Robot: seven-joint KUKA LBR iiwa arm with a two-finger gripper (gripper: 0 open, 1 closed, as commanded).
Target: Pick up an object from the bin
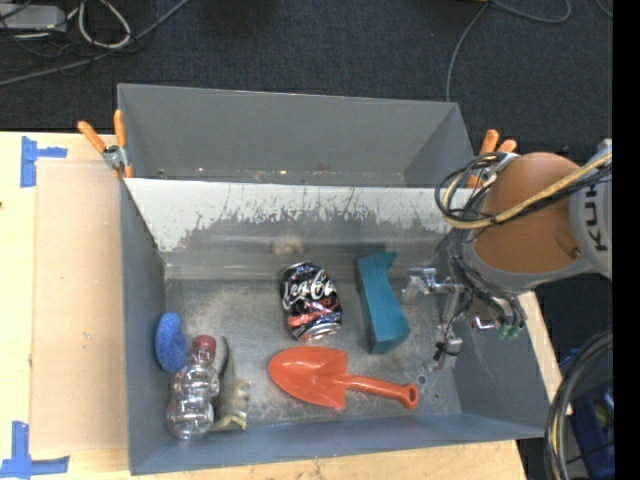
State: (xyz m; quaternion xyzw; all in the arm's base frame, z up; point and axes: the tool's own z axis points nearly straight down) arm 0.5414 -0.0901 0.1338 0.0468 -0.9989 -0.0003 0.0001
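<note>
Closest to the camera lie one clear plastic bottle point(193, 398) and one orange toy scoop point(310, 376). The scoop's handle end is near my hand point(443, 346), which hangs by the right wall of the bin point(300, 223). I cannot tell how far it is open, and nothing shows in its grip. I judge the scoop light, stiff and slick, best taken across its thin handle. Behind it are one teal block point(380, 303) and one crushed can point(312, 301); one blue ball point(169, 340) lies at the left.
</note>
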